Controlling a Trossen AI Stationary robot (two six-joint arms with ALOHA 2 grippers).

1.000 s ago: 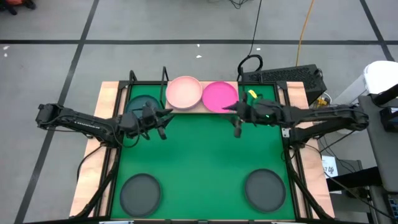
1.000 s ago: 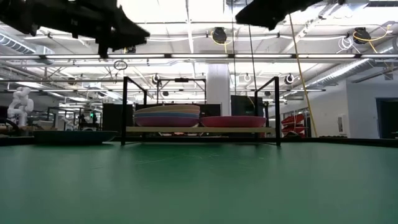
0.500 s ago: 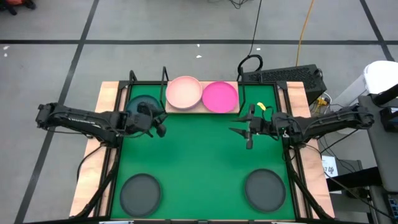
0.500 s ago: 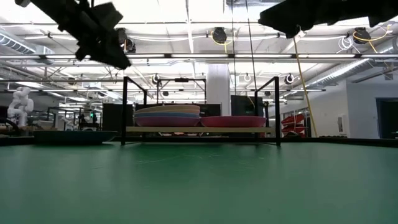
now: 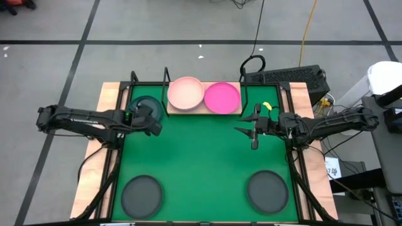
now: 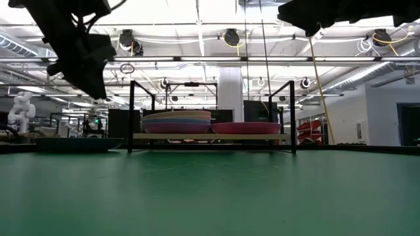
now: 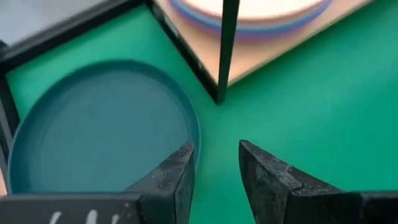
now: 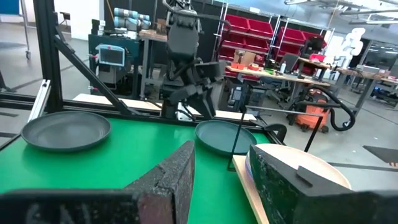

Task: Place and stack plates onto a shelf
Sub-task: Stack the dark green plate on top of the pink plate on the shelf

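The left gripper (image 5: 152, 119) hangs above the green mat (image 5: 201, 157) at the edge of the dark teal plate (image 5: 146, 105), which lies flat on the mat just left of the shelf (image 5: 204, 108); seen from the left wrist, its jaws stand a little apart with nothing between them, poised over the teal plate's rim (image 7: 186, 124) beside one of the shelf's black rod supports (image 7: 225, 50). On the wooden shelf, at the far side of the surface, sits a stack of plates topped by the light pink plate (image 5: 186, 93), with blue and purple rims showing beneath it in the low view (image 6: 176, 122), and touching or nearly touching it on the right is the magenta plate (image 5: 222, 97). The right gripper (image 5: 246, 130) hovers over the mat in front of the shelf's right end, well apart from any plate, jaws spread and empty. Two dark grey plates rest at the near corners of the mat, one on the left (image 5: 141, 194) and one on the right (image 5: 268, 190).
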